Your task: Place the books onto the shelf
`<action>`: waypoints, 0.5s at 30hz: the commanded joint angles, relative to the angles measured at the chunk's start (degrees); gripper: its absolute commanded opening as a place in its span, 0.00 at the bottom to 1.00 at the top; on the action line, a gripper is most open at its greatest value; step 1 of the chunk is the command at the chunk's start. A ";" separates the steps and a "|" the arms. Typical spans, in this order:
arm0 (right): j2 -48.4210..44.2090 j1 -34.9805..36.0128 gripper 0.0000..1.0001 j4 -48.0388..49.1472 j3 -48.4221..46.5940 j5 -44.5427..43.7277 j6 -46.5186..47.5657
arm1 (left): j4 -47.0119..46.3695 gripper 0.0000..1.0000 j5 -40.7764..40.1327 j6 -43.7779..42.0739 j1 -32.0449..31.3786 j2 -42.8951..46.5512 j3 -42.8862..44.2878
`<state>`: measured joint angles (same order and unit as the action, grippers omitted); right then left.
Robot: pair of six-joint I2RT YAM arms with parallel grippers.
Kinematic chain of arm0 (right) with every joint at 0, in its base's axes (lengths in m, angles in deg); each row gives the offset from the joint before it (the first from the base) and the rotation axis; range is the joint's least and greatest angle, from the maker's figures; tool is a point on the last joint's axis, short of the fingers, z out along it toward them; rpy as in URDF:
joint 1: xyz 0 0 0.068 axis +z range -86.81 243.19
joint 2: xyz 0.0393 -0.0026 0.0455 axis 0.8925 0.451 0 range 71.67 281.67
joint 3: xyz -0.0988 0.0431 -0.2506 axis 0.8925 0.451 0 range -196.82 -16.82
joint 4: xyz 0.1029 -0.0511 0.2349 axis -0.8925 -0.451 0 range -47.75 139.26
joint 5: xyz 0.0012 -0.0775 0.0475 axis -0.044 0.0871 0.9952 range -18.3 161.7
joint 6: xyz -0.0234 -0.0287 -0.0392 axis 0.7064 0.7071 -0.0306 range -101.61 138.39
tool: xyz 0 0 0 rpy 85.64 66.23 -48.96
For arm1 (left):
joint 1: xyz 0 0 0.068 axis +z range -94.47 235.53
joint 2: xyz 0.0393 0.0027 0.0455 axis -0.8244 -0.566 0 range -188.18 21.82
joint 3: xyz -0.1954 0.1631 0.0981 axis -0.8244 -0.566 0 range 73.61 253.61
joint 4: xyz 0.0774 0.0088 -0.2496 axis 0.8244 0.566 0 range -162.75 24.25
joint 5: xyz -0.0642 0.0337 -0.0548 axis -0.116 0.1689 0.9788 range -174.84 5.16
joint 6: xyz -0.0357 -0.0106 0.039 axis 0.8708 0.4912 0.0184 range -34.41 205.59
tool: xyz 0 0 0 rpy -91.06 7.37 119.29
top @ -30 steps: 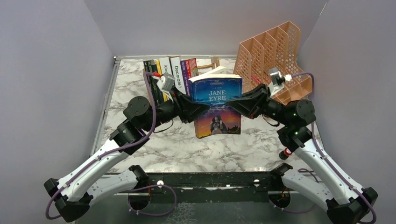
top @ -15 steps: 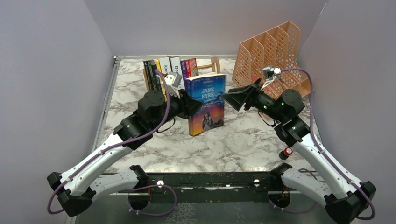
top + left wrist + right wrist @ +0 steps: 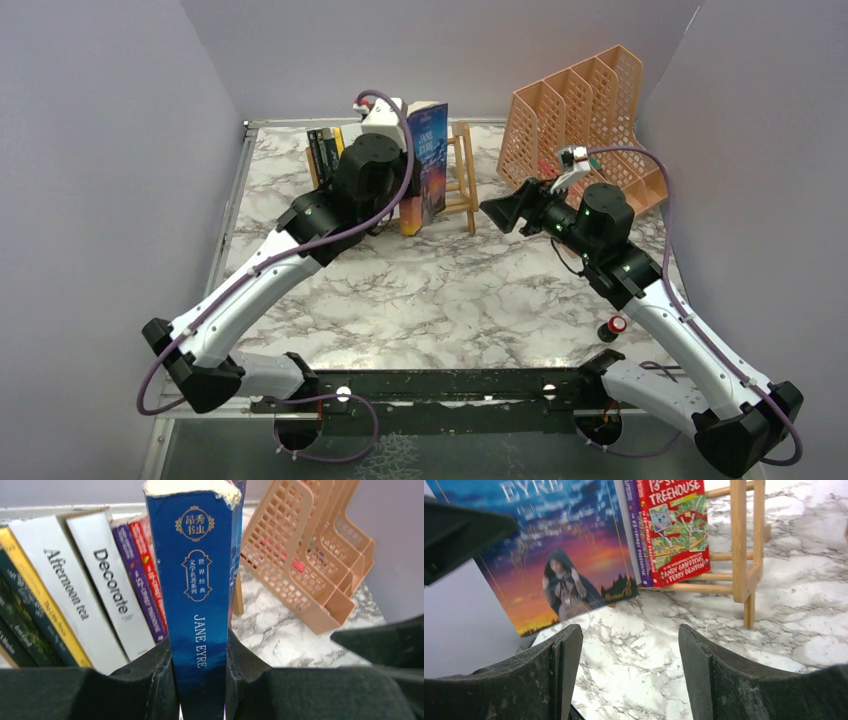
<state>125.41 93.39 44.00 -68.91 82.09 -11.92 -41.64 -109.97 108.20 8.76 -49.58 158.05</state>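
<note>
Blue and gold-lettered, the Jane Eyre paperback (image 3: pixel 200 605) is the one book not yet settled in the row. The left end effector (image 3: pixel 200 680) pinches it around the middle of the spine, a black pad against each cover. It holds the book upright just to the right of the books standing in the light-wood dowel rack (image 3: pixel 463 180).

In the left wrist view the standing row runs, from the left:
- dark green spines (image 3: pixel 10 635)
- a yellow spine (image 3: pixel 30 595)
- the white "Afternoon tea" volume (image 3: pixel 67 587)
- the white "Decorate" volume (image 3: pixel 112 587)
- a purple paperback (image 3: pixel 142 590)
- a red Treehouse paperback (image 3: pixel 674 530)

Between that red cover and the rack's right ladder-like end frame the rails are bare. The blue cover leans in front of this stretch. Whether its lower edge already rests on the rails, I cannot tell.

The right end effector (image 3: pixel 629 670) is spread wide and carries nothing. It hangs over the white marble-patterned surface (image 3: pixel 430 300), facing the rack and apart from it. The peach plastic mesh organiser (image 3: pixel 590 110) stands behind it with no book in sight.

No loose book shows on the surface, so I judge the task nearly done. What remains is seating this last volume beside the red one and letting go.
</note>
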 commanded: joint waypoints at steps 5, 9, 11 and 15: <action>-1.27 0.15 0.74 -4.67 0.12 -6.11 0.86 | -13.08 0.00 -6.19 -0.34 3.21 -12.80 12.91; -1.66 0.18 0.74 -5.58 0.48 -6.49 0.77 | -15.45 0.00 -0.07 3.18 7.42 -17.83 15.54; -1.64 0.17 0.74 -5.79 0.58 -6.66 0.72 | -15.19 0.00 0.72 4.42 8.63 -20.27 16.82; -1.37 0.15 0.74 -5.52 1.06 -6.17 0.06 | -15.74 0.00 1.18 7.88 11.21 -23.26 16.25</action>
<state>124.53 93.39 39.28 -68.70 77.22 -11.59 -47.87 -110.08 111.32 18.08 -73.09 170.36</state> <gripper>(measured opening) 0.744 0.296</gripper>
